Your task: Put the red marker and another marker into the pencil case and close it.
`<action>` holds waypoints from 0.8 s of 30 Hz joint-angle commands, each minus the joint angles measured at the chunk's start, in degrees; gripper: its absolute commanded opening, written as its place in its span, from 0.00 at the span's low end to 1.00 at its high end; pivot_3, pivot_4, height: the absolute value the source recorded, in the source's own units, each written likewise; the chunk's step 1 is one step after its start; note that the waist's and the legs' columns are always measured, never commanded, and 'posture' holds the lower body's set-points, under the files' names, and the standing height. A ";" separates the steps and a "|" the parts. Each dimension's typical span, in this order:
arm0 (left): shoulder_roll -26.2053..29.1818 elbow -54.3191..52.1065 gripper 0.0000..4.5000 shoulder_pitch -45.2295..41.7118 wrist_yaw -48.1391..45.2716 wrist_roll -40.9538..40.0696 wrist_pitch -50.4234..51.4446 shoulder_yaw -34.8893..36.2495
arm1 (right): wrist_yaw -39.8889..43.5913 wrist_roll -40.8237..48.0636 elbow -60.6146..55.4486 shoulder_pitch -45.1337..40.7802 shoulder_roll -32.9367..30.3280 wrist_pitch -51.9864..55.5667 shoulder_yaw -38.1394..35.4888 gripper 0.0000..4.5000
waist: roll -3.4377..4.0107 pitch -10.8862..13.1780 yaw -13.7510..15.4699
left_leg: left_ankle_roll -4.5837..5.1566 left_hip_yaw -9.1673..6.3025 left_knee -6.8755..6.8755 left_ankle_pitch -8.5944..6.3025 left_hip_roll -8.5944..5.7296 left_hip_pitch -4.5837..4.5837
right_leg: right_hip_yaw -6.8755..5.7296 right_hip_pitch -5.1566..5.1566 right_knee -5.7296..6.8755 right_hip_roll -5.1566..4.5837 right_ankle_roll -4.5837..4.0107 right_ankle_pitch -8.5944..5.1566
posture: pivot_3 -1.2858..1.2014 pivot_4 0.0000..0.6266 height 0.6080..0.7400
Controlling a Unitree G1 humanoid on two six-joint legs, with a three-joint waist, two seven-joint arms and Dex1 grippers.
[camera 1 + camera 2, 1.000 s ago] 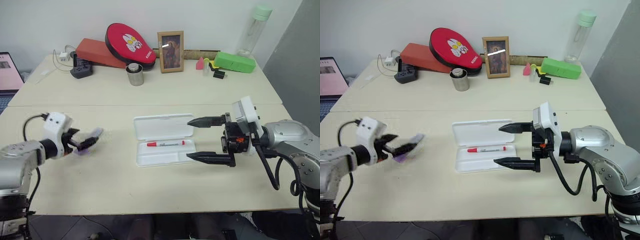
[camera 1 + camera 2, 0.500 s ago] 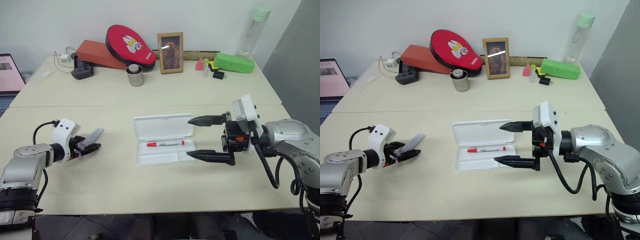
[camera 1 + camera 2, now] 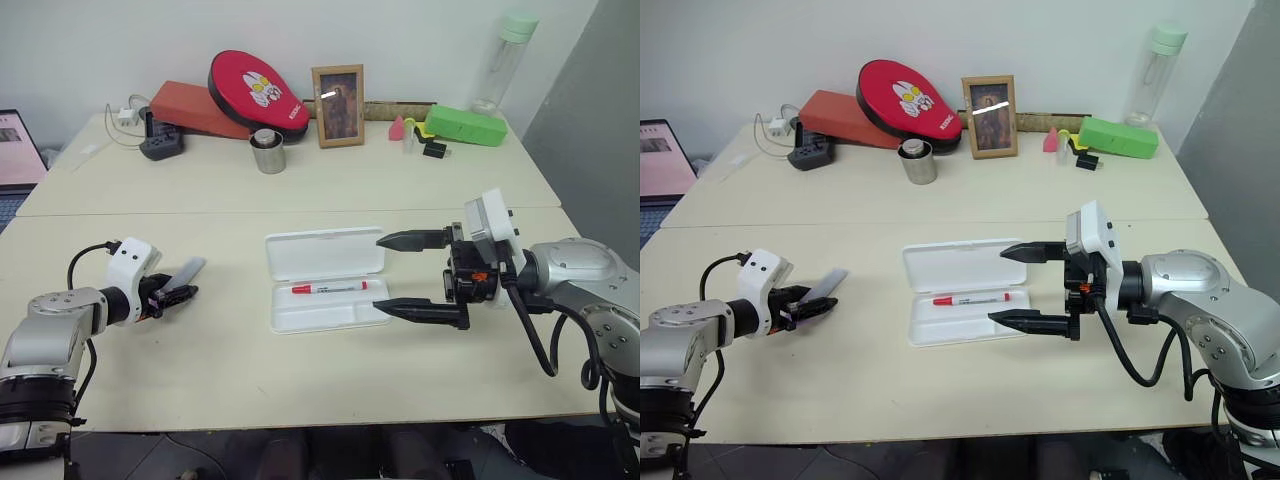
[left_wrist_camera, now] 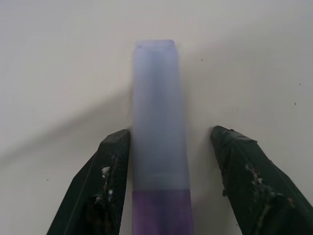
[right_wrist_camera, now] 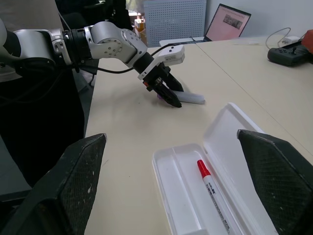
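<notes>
The pencil case lies open at the table's middle, its lid flat behind the tray. The red marker rests in the tray. Far to the case's left, another marker, pale lavender with a purple end, lies on the table. My left gripper straddles its purple end. In the left wrist view the marker touches one finger, with a gap to the other, so the gripper is open. My right gripper hovers wide open at the case's right end, holding nothing.
Along the back stand a green oblong box, a clear bottle, a framed picture, a metal cup, a red paddle case and a power adapter. A laptop sits far left.
My left gripper has sunk to the table and its jaws have narrowed around the lavender marker. The right arm has kept still.
</notes>
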 commanded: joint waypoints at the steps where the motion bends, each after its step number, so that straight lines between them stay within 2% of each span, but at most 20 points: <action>1: -0.26 0.46 0.51 1.15 0.24 0.69 0.25 0.02 | 0.55 -0.29 -0.41 -0.40 -0.16 -1.16 -0.99 1.00 | 0.00 0.00 -0.02 | 0.00 0.00 0.00 0.00 0.00 0.00 | 0.00 0.00 0.00 0.00 0.00 0.00 | 0.52 0.24 1.00; 16: -0.95 1.52 0.29 0.92 0.58 0.76 -1.09 0.06 | 1.12 -0.99 0.10 -0.23 -0.10 -1.32 -1.06 1.00 | 0.00 0.00 -0.05 | 0.00 0.00 0.00 0.00 0.01 0.01 | 0.00 0.00 0.00 0.00 0.00 0.00 | 0.52 0.24 1.00; 24: -0.84 0.67 0.28 0.67 0.82 0.45 -1.11 0.74 | 1.50 -1.65 0.48 -0.27 0.32 -1.48 -0.92 1.00 | 0.01 -0.01 -0.05 | 0.00 0.00 0.00 0.00 0.00 0.01 | 0.00 0.01 0.00 0.00 0.00 0.00 | 0.52 0.24 1.00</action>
